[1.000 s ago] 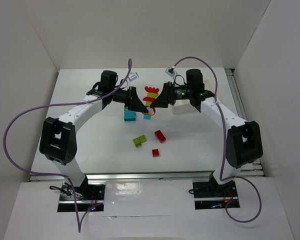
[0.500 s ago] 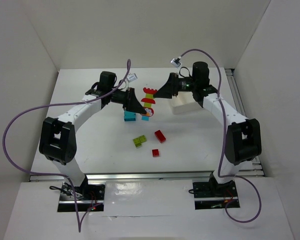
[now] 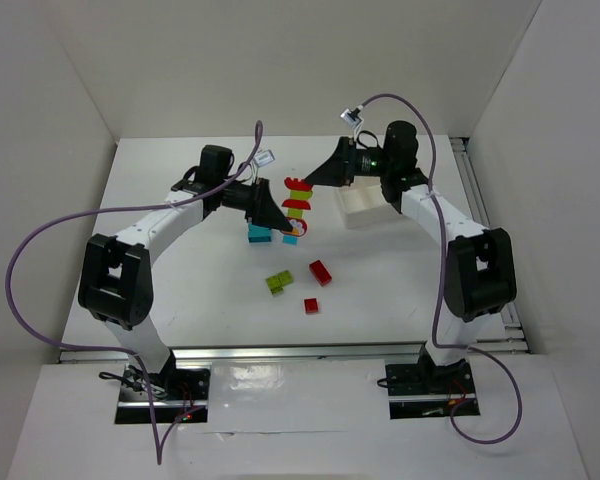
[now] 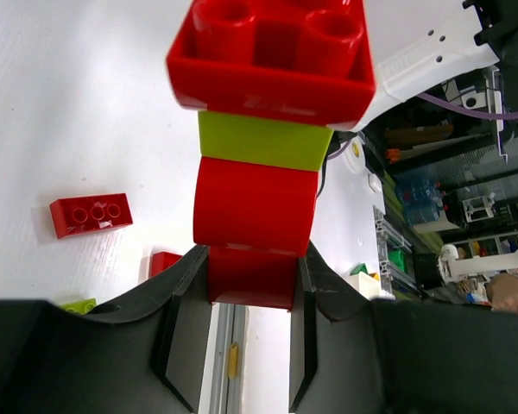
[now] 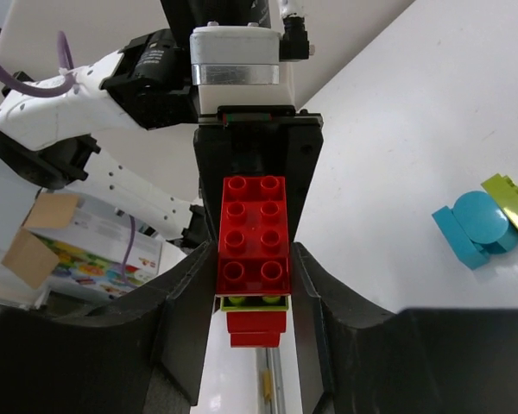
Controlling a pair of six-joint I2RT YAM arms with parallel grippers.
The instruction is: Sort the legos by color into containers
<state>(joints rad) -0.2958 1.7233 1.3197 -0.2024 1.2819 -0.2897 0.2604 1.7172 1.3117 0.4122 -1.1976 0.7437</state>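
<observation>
Left jaws are clamped on the bottom red brick of a red, lime and cyan stack (image 4: pixel 268 147), which sits between the two arms, near the tray's (image 3: pixel 368 212) left side. Right jaws are closed against the stack's top red brick. A cyan brick (image 3: pixel 260 233), a lime brick (image 3: pixel 278 283) and two red bricks (image 3: pixel 321 272) lie loose on the table (image 3: pixel 200 290).

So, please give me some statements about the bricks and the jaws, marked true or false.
1. The left jaws clamp the bottom red brick of the stack. True.
2. The stack contains a cyan brick. True.
3. The right jaws grip the stack's top red brick. True.
4. The white tray hangs in the jaws too. False: it rests on the table.
</observation>
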